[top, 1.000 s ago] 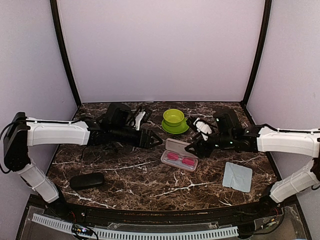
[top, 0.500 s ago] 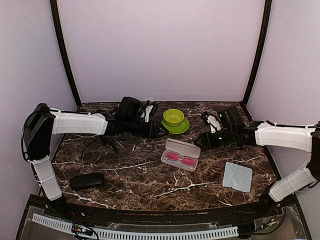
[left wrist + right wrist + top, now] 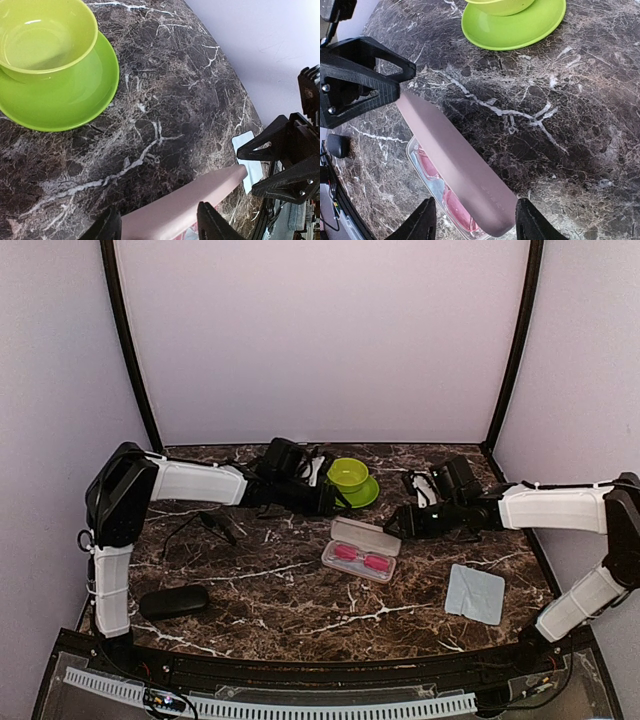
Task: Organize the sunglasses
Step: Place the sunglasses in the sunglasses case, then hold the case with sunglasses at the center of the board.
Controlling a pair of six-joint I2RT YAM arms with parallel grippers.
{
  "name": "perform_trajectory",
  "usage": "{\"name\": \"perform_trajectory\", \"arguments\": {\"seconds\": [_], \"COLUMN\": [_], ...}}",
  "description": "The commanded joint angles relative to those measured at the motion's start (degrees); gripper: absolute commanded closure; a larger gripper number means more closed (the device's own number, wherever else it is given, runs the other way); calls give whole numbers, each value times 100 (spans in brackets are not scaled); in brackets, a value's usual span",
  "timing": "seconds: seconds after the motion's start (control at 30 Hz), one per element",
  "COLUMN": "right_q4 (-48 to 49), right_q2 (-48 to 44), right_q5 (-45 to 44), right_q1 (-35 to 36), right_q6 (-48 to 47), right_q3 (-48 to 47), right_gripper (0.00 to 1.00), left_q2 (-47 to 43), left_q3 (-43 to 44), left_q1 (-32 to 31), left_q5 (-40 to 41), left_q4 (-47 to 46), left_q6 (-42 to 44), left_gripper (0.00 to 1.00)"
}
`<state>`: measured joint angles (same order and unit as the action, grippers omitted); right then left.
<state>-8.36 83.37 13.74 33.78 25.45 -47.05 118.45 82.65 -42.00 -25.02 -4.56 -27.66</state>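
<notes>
The red-framed sunglasses point(image 3: 362, 560) lie inside the open pink case point(image 3: 349, 564) at mid-table, with its lid point(image 3: 366, 534) raised behind them. The right wrist view shows them point(image 3: 433, 171) under that lid point(image 3: 455, 160). A thin black pair of sunglasses point(image 3: 213, 524) lies on the marble at the left. My left gripper point(image 3: 332, 504) hovers open just behind the lid's left end, its fingers point(image 3: 212, 226) either side of the lid point(image 3: 185, 202) without touching it. My right gripper point(image 3: 393, 527) stands open at the lid's right end, empty.
A green bowl point(image 3: 347, 474) on a green saucer point(image 3: 362, 495) stands right behind the left gripper. A black hard case point(image 3: 173, 601) lies front left. A blue-grey cloth point(image 3: 474, 593) lies front right. Walls close in the table at the back and both sides.
The left gripper has swung right and back toward the green bowl, its arm folding in. The right gripper has drawn slightly back and right. The pink case has not moved.
</notes>
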Motion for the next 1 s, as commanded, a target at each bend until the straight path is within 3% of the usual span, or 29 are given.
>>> {"name": "perform_trajectory", "arguments": {"seconds": [0.0,0.13,0.3,0.53,0.77,0.97], "right_q4": [346,367,220,-55,-120,-69], "right_q2": [61,52,57,355,647,724], "right_q5": [193,217,153,335,468,522], "right_q1": [-29,-30,-34,-37,-30,-32], "right_q6": [188,113,-222,-570,-668,-681], "right_q3": [-14,-12,-143,-518,-722,-706], "right_gripper": [46,45,36,35,38,39], "left_q2": [41,-143,-1004,-1695,-1518,-1193], "left_q3": [203,-88,-1257,-2457,-2613,-2362], "left_q1": [16,15,-15,-364,-950,-1196], "left_q5": [-196,-173,319,913,1929,2499], "left_q4": [44,-55,-726,-916,-719,-474], "left_q6": [58,108,388,775,1056,597], "left_gripper": [47,46,40,38,38,38]}}
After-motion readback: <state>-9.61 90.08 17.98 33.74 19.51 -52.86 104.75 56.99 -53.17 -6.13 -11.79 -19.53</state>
